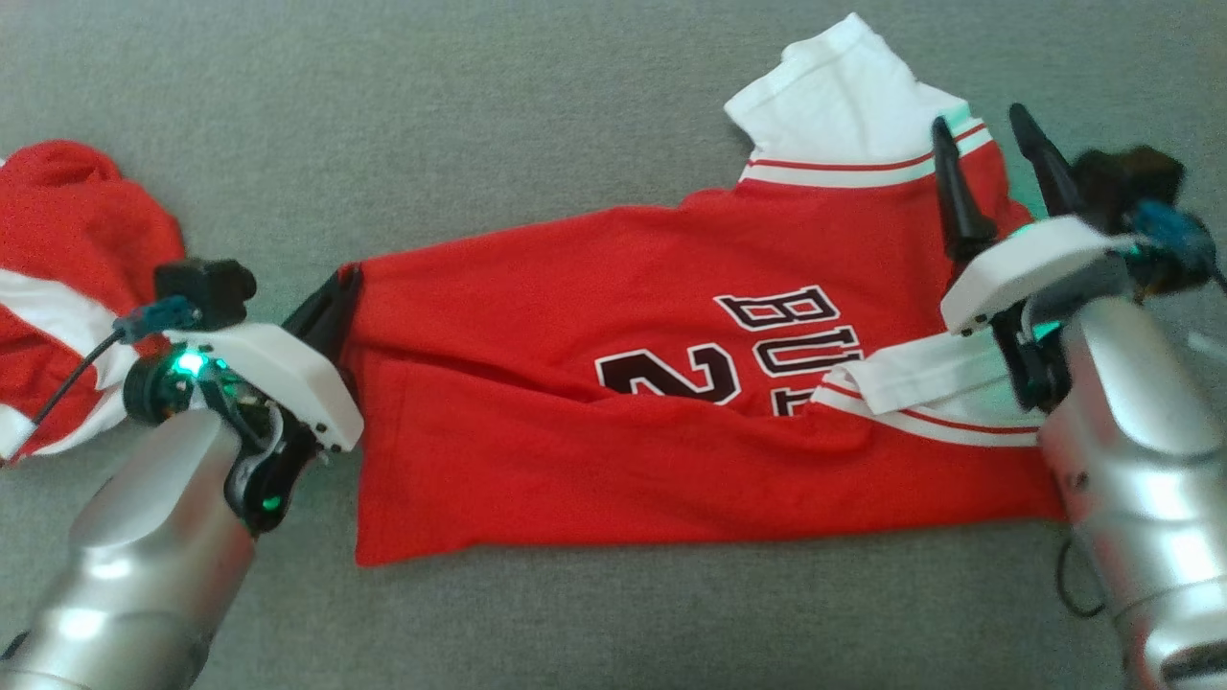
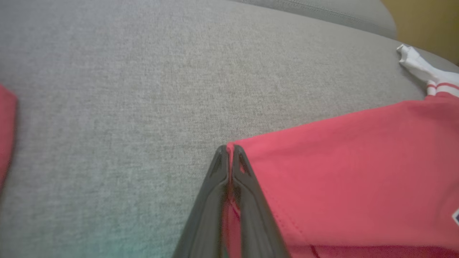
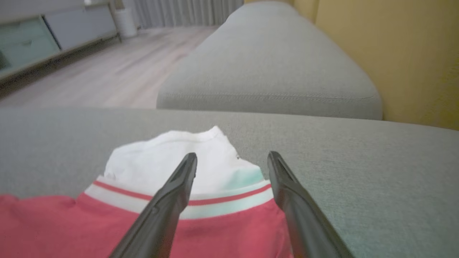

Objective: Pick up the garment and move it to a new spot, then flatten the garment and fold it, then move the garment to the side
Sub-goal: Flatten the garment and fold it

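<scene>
Shirt pinched at one corner
It lay mid-frame on the sofa; left fingers clamped its left corner, right fingers stood wide apart and empty at upper right.

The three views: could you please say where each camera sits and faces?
Head view: from the head, down onto the jersey and cushion; left claw, right claw, forearms.
Left wrist view: along the shut left claw pinching the jersey's corner.
Right wrist view: along the open right claw, over the white sleeve.
Both wrist views share that sleeve.
</scene>
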Robot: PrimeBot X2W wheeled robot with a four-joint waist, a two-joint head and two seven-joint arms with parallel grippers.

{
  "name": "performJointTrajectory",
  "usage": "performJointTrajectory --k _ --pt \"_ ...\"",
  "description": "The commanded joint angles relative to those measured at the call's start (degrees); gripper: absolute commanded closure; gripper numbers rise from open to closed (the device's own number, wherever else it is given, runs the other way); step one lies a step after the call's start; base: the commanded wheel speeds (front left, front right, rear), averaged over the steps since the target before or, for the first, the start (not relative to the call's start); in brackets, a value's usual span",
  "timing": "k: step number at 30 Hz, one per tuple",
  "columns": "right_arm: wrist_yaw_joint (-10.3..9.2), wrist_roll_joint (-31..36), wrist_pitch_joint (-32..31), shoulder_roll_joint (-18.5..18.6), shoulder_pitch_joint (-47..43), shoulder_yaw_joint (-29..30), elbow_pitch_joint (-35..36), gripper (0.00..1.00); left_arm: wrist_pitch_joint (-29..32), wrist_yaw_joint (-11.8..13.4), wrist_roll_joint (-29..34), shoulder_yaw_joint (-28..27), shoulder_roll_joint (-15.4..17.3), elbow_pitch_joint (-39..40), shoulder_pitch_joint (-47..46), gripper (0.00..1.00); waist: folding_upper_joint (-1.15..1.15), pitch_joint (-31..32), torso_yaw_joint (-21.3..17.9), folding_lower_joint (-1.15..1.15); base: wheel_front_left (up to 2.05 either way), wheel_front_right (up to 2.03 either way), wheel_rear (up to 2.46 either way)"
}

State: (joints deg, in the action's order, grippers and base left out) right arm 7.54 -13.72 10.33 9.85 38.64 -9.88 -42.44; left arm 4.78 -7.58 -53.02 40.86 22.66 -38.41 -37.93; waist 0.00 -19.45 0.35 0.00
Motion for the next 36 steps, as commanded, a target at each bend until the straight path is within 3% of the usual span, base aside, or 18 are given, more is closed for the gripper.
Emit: performJointTrajectory --k 1,9,16,25,26,27,32,36 --pt "-0.05 1.96 -1.96 1.16 3.38 -2.60 0.55 0.00 -1.74 0.09 -0.03 -0.88 2.56 1.07 -2.58 1.00 0.00 -0.90 0.82 0.00 0.00 0.00 0.00" --pt "-0.05 4.24 -11.56 5.59 15.10 -3.91 -6.81 0.00 -12.83 0.09 2.16 1.38 1.01 1.38 -9.85 1.00 0.00 -3.58 6.50 0.00 0.00 0.00 0.00" --pt "-0.05 5.48 -17.47 6.23 21.36 -4.23 -14.45 0.00 -15.51 0.09 0.97 6.30 -1.27 1.74 -13.07 1.00 0.00 -6.02 10.92 0.00 0.00 0.00 0.00" --pt "-0.05 7.30 -19.88 6.87 24.18 -1.70 -21.28 0.00 -17.99 0.09 -1.44 10.75 -3.29 0.85 -15.18 1.00 0.00 -8.19 12.97 0.00 0.00 0.00 0.00" --pt "-0.05 7.20 -20.55 6.56 24.25 -1.85 -22.04 0.42 -18.20 0.09 -1.75 11.18 -3.28 0.70 -15.35 1.00 0.00 -8.30 12.98 0.00 0.00 0.00 0.00" --pt "-0.05 6.58 -20.81 6.32 24.66 -1.58 -22.85 1.00 -18.57 0.09 -2.33 11.91 -3.12 0.41 -15.75 1.00 0.00 -8.51 12.85 0.00 0.00 0.00 0.00" --pt "-0.05 8.63 -13.56 9.17 27.35 0.49 -21.24 1.00 -19.49 0.09 -2.81 11.55 -2.63 -0.70 -17.02 1.00 0.00 -8.40 12.56 0.00 0.00 0.00 0.00" --pt "-0.05 11.88 -3.44 10.34 29.94 4.86 -18.47 1.00 -19.74 0.21 1.00 6.21 -2.68 -0.03 -18.37 1.00 0.00 -8.20 12.31 0.00 0.00 0.00 0.00"
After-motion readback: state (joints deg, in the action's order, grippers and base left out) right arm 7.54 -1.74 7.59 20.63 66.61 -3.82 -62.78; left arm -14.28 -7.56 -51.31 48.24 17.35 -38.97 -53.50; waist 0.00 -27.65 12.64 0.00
